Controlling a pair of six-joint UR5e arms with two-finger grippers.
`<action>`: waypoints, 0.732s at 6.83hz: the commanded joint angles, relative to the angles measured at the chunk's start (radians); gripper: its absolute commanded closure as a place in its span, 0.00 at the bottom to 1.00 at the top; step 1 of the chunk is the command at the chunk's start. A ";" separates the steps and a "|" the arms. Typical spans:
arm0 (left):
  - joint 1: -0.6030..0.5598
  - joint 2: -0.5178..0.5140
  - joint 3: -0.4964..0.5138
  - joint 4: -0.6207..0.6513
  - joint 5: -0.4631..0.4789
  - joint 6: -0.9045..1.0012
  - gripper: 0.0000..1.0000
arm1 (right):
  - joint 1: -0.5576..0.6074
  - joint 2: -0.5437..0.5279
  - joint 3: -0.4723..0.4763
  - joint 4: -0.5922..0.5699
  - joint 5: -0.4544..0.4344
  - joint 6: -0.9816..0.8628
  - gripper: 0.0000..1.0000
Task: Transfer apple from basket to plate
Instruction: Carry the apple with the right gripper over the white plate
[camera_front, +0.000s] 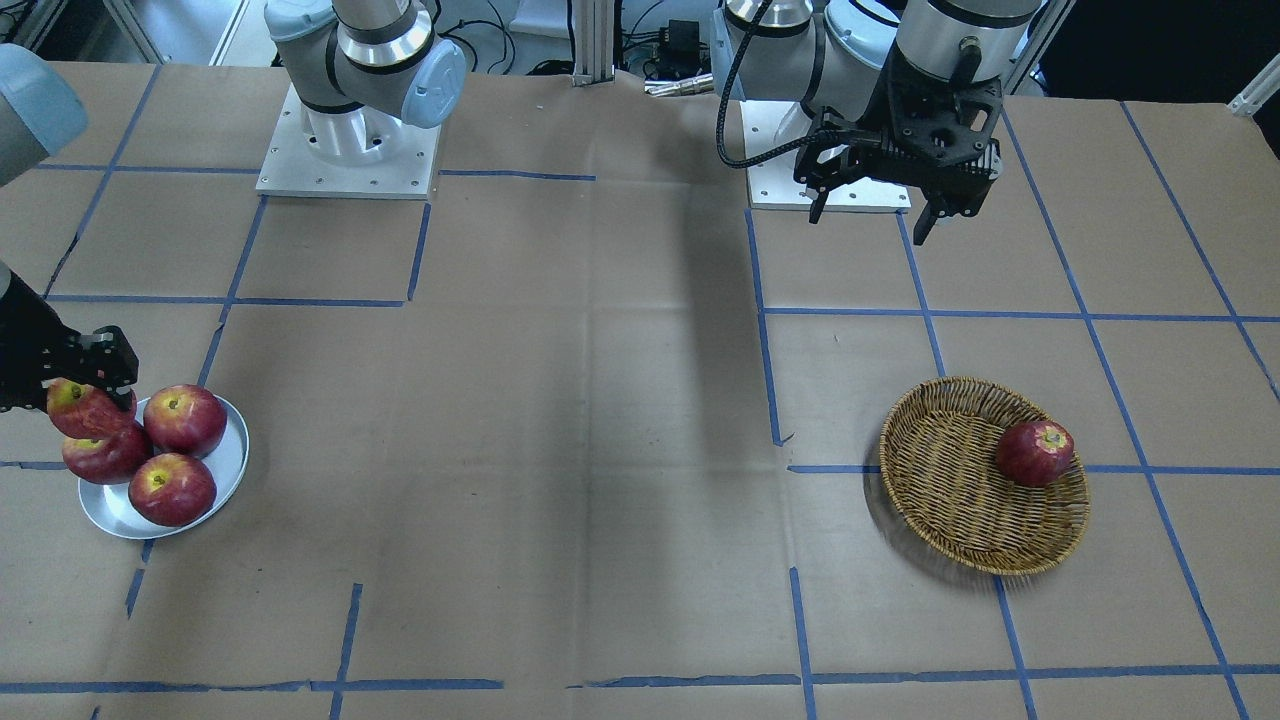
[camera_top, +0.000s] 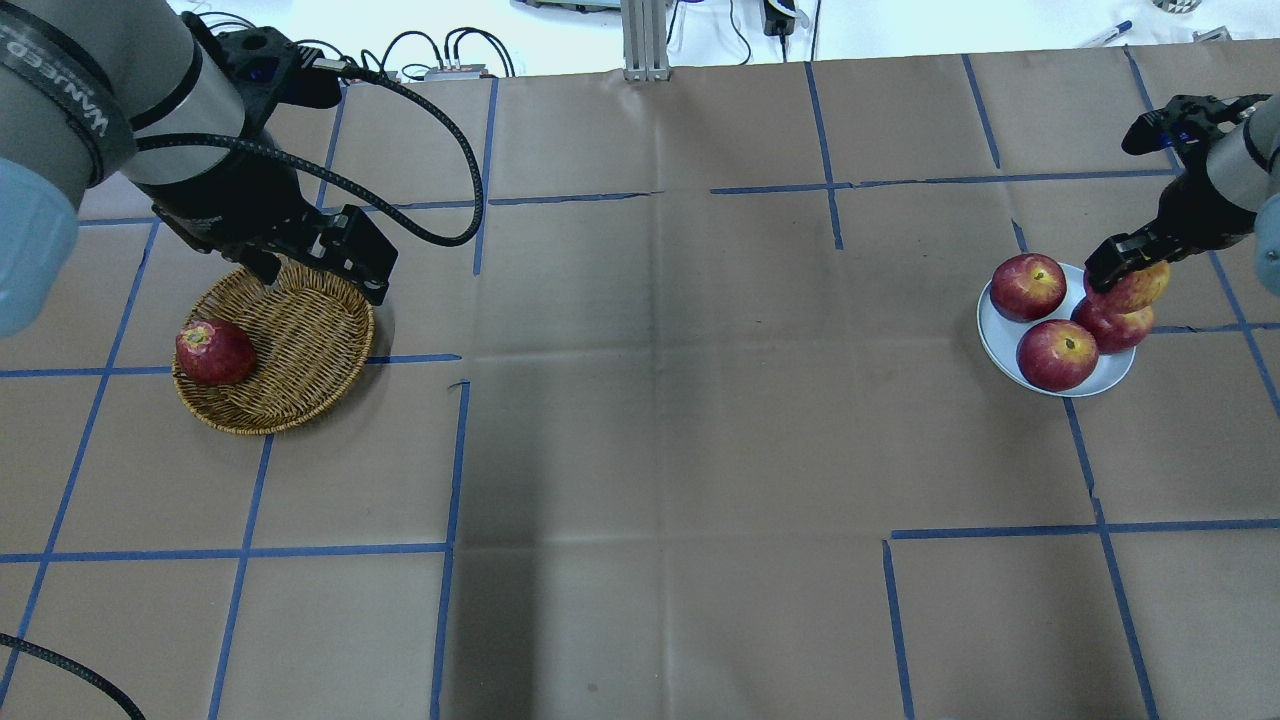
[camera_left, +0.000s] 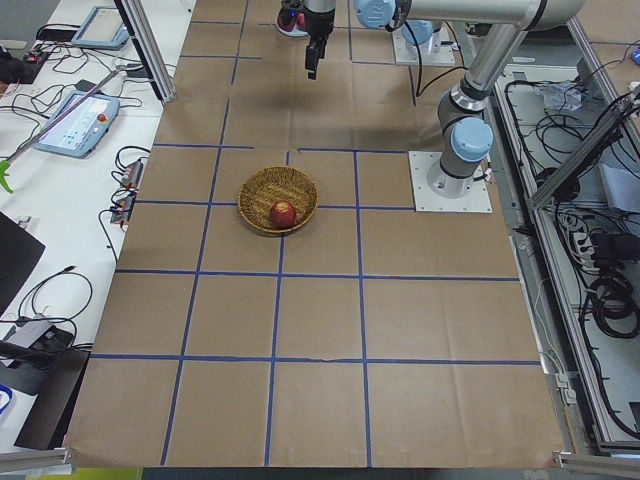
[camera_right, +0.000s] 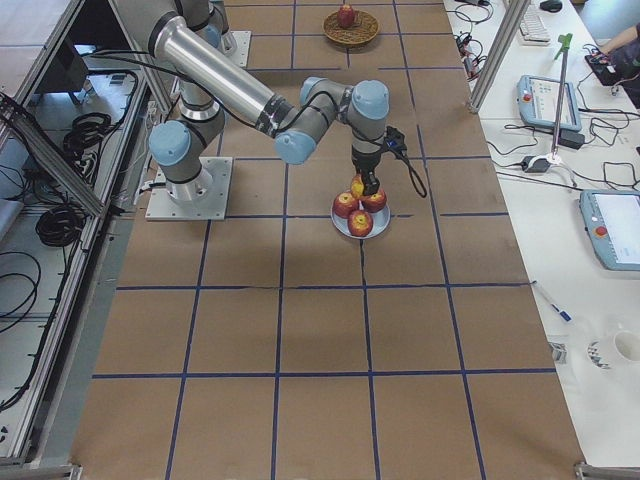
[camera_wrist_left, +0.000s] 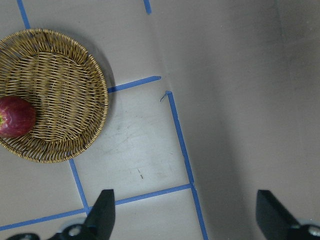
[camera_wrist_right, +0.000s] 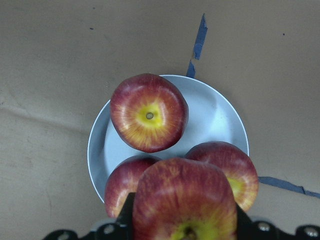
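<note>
Apple (camera_wrist_right: 185, 195) in right tool (camera_top: 1128, 275), three apples (camera_wrist_right: 149, 112) crowding plate (camera_wrist_right: 220, 115)

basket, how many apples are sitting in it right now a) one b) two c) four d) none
a, only one dark red apple lies in the basket, close to its rim.

The apple (camera_wrist_right: 184, 200), cropped below, mostly hides the right jaws
</note>
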 joint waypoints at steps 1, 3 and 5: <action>0.000 0.000 0.000 -0.002 0.001 0.000 0.01 | 0.000 0.049 0.017 -0.051 0.024 0.009 0.61; 0.000 0.002 0.000 -0.002 0.001 0.000 0.01 | 0.000 0.070 0.017 -0.074 0.018 0.008 0.60; -0.002 -0.001 0.002 -0.002 0.001 0.000 0.01 | 0.001 0.053 0.016 -0.068 0.015 0.010 0.00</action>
